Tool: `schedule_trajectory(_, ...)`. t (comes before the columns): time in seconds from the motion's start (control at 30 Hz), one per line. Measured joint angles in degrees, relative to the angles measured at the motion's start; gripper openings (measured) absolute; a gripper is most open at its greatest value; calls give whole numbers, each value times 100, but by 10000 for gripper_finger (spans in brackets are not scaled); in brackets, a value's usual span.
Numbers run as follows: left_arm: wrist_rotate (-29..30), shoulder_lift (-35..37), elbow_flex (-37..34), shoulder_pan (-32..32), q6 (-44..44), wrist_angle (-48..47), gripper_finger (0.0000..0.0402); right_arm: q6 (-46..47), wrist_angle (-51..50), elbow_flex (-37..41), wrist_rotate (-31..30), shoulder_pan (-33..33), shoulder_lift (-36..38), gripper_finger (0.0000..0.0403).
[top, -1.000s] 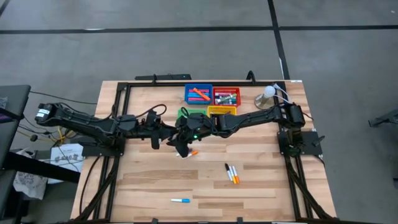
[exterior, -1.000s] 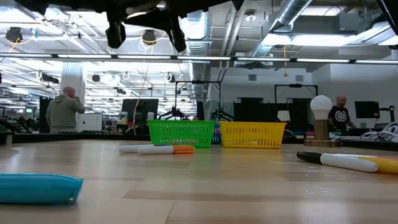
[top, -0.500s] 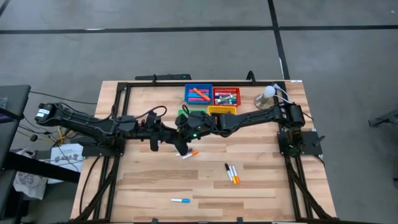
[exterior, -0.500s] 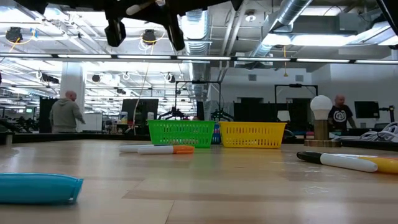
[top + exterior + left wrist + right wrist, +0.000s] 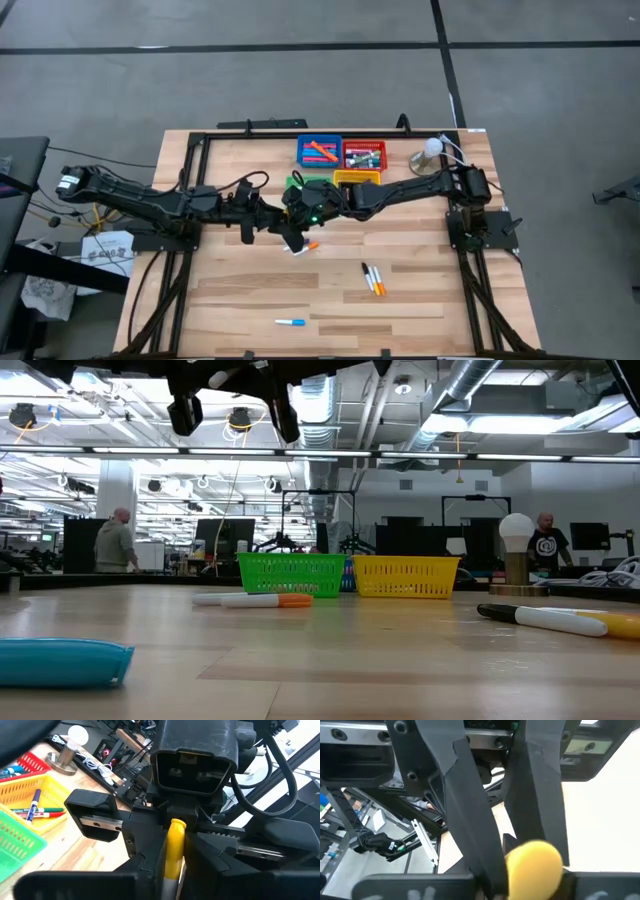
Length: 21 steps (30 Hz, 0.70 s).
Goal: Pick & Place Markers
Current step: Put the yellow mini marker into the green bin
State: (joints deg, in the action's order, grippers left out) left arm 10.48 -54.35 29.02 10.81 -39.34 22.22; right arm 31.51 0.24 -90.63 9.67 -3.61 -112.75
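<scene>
High view, surface: pale wood-plank table in a black frame, grey floor around it.
Trays: blue tray, red tray, yellow tray and green tray grouped at the far edge; a white bulb lamp stands beside them.
Loose markers: orange-capped marker just under my grippers; three markers nearer the front; a blue marker by the front edge.
Room: open workshop, ceiling lights and ducts, screens; one person on the left, another person by the lamp.
My right gripper: mid-table, fingers clamped on the cap end of the yellow marker.
My left gripper: facing it; the marker's body runs down between my fingers, grip cannot be told.
Hidden: marker's lower end, both fingertips from above.
Writing: tray markers carry label print, unreadable; shirt emblem unreadable.
</scene>
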Motion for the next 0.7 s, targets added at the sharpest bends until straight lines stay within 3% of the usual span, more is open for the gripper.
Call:
schedule_trajectory(0.13,20,2,-4,-7,165,17,92,-61,-17,2,-17,-3,7,20)
schedule_trajectory(0.37,30,-4,-4,-80,473,17,113,-157,-55,1,-12,32,7,30)
schedule_trajectory(0.7,-61,-11,-4,-395,1020,-19,167,-480,-205,-7,469,272,7,22)
